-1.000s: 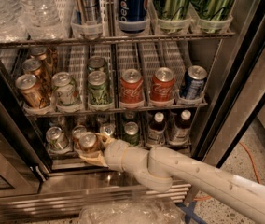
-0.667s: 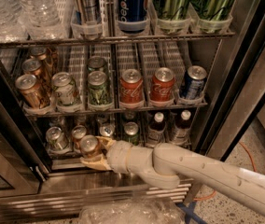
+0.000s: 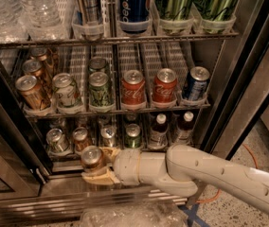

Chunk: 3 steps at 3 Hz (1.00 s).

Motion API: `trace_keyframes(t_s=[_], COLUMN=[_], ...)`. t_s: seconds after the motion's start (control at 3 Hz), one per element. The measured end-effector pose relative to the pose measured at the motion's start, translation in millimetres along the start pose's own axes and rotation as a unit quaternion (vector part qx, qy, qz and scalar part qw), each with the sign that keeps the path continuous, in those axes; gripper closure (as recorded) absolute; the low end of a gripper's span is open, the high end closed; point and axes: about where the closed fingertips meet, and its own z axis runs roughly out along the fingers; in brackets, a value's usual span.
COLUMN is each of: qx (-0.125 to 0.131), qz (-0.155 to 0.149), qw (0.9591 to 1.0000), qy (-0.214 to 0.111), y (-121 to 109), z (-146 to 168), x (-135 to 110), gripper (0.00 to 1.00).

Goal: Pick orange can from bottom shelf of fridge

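Note:
The fridge [image 3: 248, 93] stands open with wire racks of drinks. My gripper [image 3: 99, 166] reaches in from the right, low in front of the bottom shelf [image 3: 63, 164]. Its tan fingers are shut on the orange can [image 3: 92, 158], a short copper-orange can with a silver lid, held upright just outside the shelf's front edge. Behind it on the bottom shelf stand several short cans [image 3: 57, 141] and two brown white-capped bottles [image 3: 159, 130].
The middle rack holds bronze-gold cans [image 3: 29, 92], green cans [image 3: 100, 90], two red Coca-Cola cans [image 3: 133, 89] and a blue can [image 3: 196, 83]. The top rack holds water bottles [image 3: 11, 8] and tall cans. A steel base panel [image 3: 30, 207] lies below. Crumpled clear plastic [image 3: 130, 216] lies on the floor.
The gripper has drawn back out of the bottom shelf toward the camera with the orange can in it, and the can now stands clear of the shelf's front.

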Motion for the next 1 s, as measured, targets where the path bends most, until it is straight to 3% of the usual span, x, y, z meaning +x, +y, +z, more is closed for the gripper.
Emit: trace_keyframes(t_s=[0.67,1.0], qx=[-0.021,-0.020], qz=[0.034,0.032], qw=[0.9992,0.9993], qy=[0.003,0.004], y=[54,55], z=[-40,-42], x=[-39,-40], gripper=[1.00,1.00])
